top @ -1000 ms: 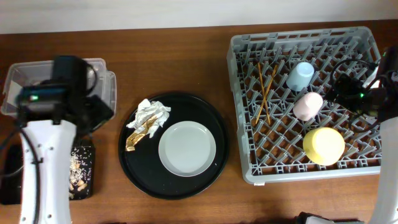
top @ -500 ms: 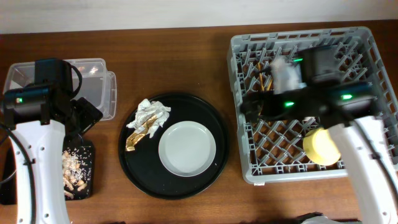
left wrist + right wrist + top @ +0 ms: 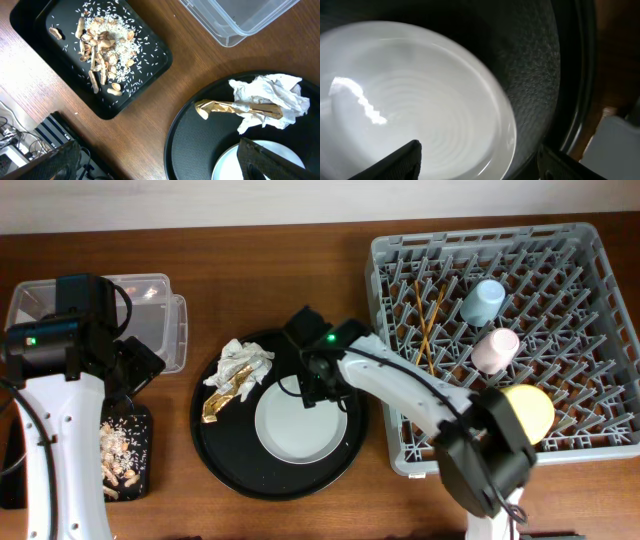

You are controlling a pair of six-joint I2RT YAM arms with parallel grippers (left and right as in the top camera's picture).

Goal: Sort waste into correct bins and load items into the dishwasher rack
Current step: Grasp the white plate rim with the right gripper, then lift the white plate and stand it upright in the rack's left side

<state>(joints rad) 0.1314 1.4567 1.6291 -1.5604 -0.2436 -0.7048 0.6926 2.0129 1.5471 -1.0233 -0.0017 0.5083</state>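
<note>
While our right gripper [image 3: 318,380], jaws apart, hovers above the pale plate [image 3: 300,430] on the round black tray [image 3: 222,455] at lower centre, we judge its flat, glossy rim could slip from a pinch. Our left gripper [image 3: 161,167] is likewise spread.

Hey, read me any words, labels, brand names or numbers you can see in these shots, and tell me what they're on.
No text can be read in any view.
Crumpled wrappers: gold and white, any print too blurred to read.
Clear tub: no legible label on the part in view.
</note>
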